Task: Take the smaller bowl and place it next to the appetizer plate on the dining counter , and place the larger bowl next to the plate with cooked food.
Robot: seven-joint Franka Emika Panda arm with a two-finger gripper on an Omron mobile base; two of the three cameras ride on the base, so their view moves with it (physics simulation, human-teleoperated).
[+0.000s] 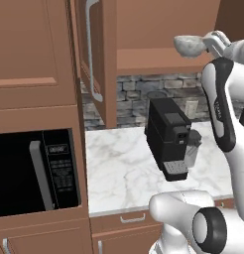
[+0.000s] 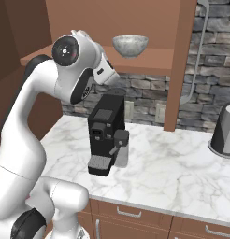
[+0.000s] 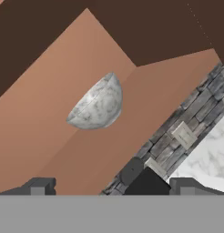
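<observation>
Stood raised beside the open wall cabinet (image 2: 149,60) above the marble counter (image 2: 173,168), with the black coffee machine (image 2: 106,135) below. Held the gripper (image 3: 111,184) fingers wide apart and empty, short of the smaller bowl (image 3: 98,104), which sat upright on the cabinet shelf.

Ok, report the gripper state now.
Gripper: open, holding nothing; fingers spread wide, short of the smaller bowl on the cabinet shelf.
</observation>
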